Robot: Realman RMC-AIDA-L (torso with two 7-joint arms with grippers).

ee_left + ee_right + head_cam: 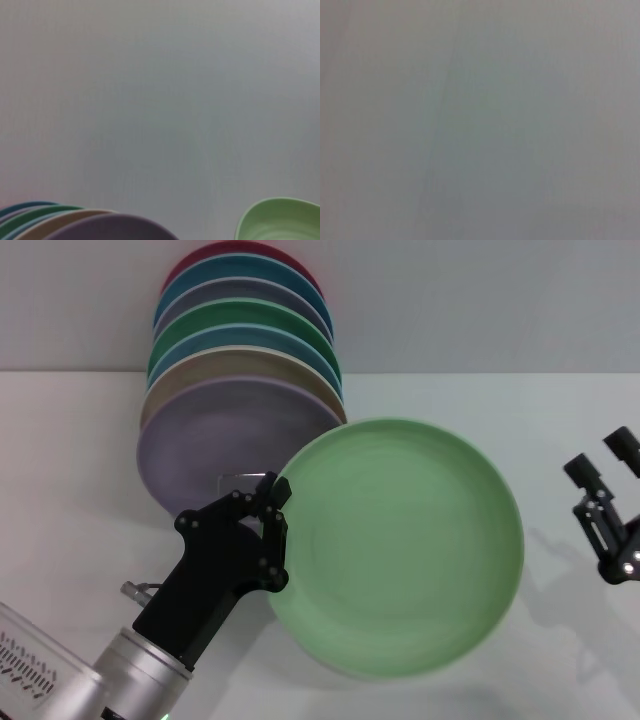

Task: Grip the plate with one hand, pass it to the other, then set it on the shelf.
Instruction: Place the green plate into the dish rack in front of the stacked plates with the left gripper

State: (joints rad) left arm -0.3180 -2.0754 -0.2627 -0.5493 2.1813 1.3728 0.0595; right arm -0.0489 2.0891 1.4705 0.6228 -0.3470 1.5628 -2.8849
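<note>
The pale mint-green plate is held tilted above the table, its face toward me. My left gripper is shut on the plate's left rim. A part of the plate's rim also shows in the left wrist view. My right gripper is open and empty at the right, apart from the plate. The shelf shows only as a bit of thin wire between the stacked plates and my left gripper; the rest is hidden.
Several plates stand on edge in a row at the back left, a lavender-purple plate in front, then beige, blue, dark green and more. They also show in the left wrist view. The white table spreads around.
</note>
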